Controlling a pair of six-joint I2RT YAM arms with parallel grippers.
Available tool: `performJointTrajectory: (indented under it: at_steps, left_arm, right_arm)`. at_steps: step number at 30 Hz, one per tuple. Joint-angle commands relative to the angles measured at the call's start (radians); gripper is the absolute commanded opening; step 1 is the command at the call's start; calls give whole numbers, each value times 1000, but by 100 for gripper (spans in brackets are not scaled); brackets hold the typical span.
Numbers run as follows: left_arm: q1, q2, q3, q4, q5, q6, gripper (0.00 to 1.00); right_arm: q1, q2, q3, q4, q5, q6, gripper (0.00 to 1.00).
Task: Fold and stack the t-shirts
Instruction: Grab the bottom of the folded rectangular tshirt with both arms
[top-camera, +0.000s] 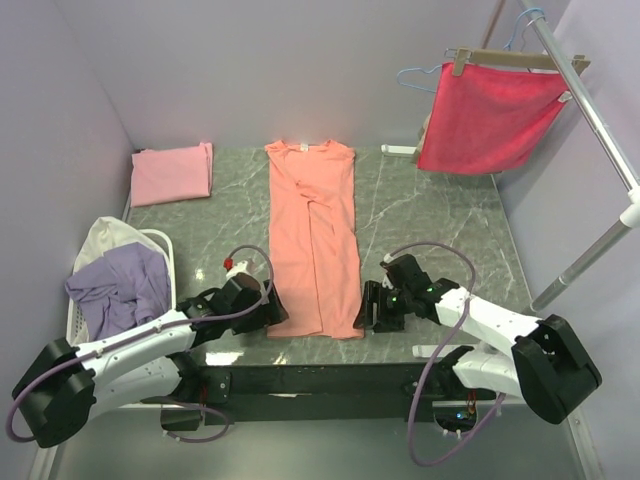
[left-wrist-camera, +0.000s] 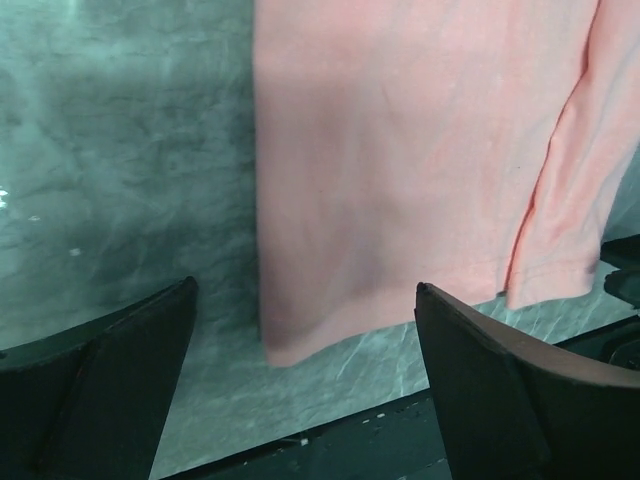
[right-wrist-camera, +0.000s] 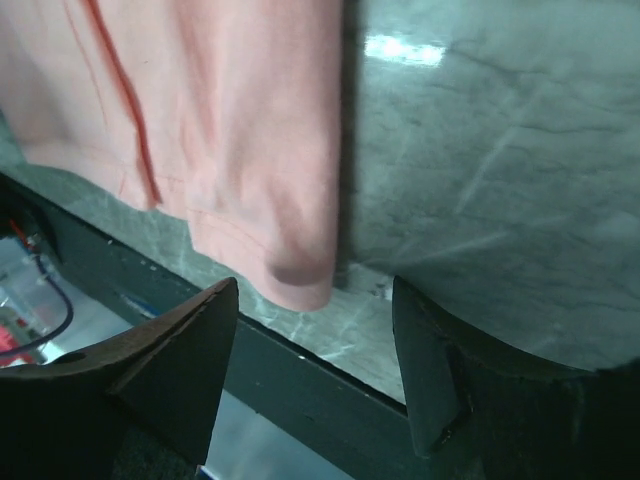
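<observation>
Right now the salmon-orange t-shirt (top-camera: 312, 235) lies flat in the middle of the grey marble worktop (top-camera: 440, 215). It's folded lengthwise into a long narrow strip, collar at the far end, hem at the near edge betw. the two arms. Sleeves are tucked in and a fold line runs down the centre.

The left gripper (top-camera: 262, 305) sits at the hem's near-left corner and the right gripper (top-camera: 368, 308) at the near-right corner, approx. level w/ each other.
- Left wrist view: the left fingers (left-wrist-camera: 110, 380) are spread wide. The shirt's bottom corner lies betw. them, and neither finger touches cloth.
- Right wrist view: the right fingers (right-wrist-camera: 170, 370) are also apart, w/ the rounded folded hem corner in the gap, not pinched.
- Whether either pair touches the worktop I can't tell.

Other shirts:
- A light pink t-shirt (top-camera: 173, 172) lies folded in a neat rectangle at the far-left corner of the worktop, well apart from the salmon one.
- A lavender t-shirt (top-camera: 122, 288) is bunched up in a white basket (top-camera: 163, 243) at the worktop's left side, w/ a cream t-shirt (top-camera: 108, 235) crumpled behind it.

At far right a crimson cloth (top-camera: 490, 115) hangs clipped to a wooden hanger (top-camera: 510, 57) by a metal rack pole (top-camera: 590, 115).
</observation>
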Motion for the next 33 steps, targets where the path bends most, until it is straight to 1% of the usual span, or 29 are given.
performJointTrajectory:
  at_steps: [1, 4, 6, 8, 9, 14, 16, 20, 25, 26, 27, 28, 29, 33]
  left_arm:
    - [-33, 90, -40, 1, 19, -40, 96]
    - [-53, 149, -26, 8, -1, -56, 92]
    - [-76, 175, -22, 4, -6, -68, 88]
    - [-105, 183, -23, -16, -11, -89, 87]
    - [-112, 182, -23, -25, -12, -96, 85]
    - [-165, 134, -23, -120, -38, -148, 85]
    - [-171, 102, -29, -169, -47, -169, 85]
    - [-178, 64, -55, -197, -35, -186, 83]
    - [-189, 53, -75, -176, -24, -218, 72]
    - [-191, 74, -80, -170, -24, -217, 71]
    - [-191, 90, -78, -162, -24, -215, 68]
    - [-191, 106, -77, -156, -26, -211, 66]
    - [-192, 145, -69, -150, -28, -208, 64]
    - [-202, 218, -51, -127, -49, -206, 56]
  right_arm:
    - [29, 47, 1, 81, -25, 27, 70]
    - [38, 77, -1, 110, -31, 39, 67]
    - [43, 97, 2, 118, -33, 46, 66]
    - [49, 102, -2, 121, -33, 50, 65]
    - [51, 104, -4, 121, -33, 53, 65]
    - [55, 90, -16, 107, -22, 62, 64]
    - [55, 82, -21, 104, -17, 67, 64]
    - [57, 62, -25, 71, 16, 73, 63]
    - [58, 18, -45, 44, 53, 88, 62]
    - [60, 21, -48, 50, 53, 90, 61]
    - [60, 25, -51, 55, 50, 92, 60]
    - [58, 35, -59, 61, 49, 95, 58]
    - [61, 38, -65, 78, 47, 101, 57]
    - [63, 55, -81, 110, 37, 105, 56]
